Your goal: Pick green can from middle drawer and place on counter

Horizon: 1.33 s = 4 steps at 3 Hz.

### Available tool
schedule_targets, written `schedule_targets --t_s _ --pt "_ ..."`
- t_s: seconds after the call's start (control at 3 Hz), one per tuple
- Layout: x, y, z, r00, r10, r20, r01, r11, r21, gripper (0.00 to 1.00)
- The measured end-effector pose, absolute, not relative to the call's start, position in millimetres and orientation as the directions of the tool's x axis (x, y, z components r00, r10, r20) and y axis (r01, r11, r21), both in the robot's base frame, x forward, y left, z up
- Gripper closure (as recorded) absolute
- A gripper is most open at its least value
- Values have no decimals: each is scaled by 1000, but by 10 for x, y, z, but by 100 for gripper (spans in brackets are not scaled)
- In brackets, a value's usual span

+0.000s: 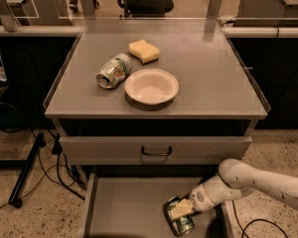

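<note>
The green can (179, 223) is small, dark and dented, and sits over the front right of the open middle drawer (123, 206). My gripper (180, 210) reaches in from the right on a white arm and is shut on the can, with a tan finger pad (178, 209) lying across its upper side. I cannot tell whether the can rests on the drawer floor or hangs just above it. The counter (203, 63) is the grey cabinet top above.
On the counter lie a paler white-and-green can (113, 71) on its side, a yellow sponge (143, 50) and a white bowl (151, 86). A shut drawer front with a black handle (156, 151) overhangs the open drawer. Cables and a stand foot are on the floor at left.
</note>
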<state>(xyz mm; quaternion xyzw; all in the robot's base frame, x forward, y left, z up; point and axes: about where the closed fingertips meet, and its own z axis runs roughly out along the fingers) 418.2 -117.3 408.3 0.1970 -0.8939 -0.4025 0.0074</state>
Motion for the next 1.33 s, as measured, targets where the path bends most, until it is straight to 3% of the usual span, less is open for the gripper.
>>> schedule_targets --t_s 0.67,1.33 --pt "4155 -1257 4405 -925 -331 -188 -364 623 692 100" --pt "3963 -1627 5661 -915 -189 -356 -371 738 564 100"
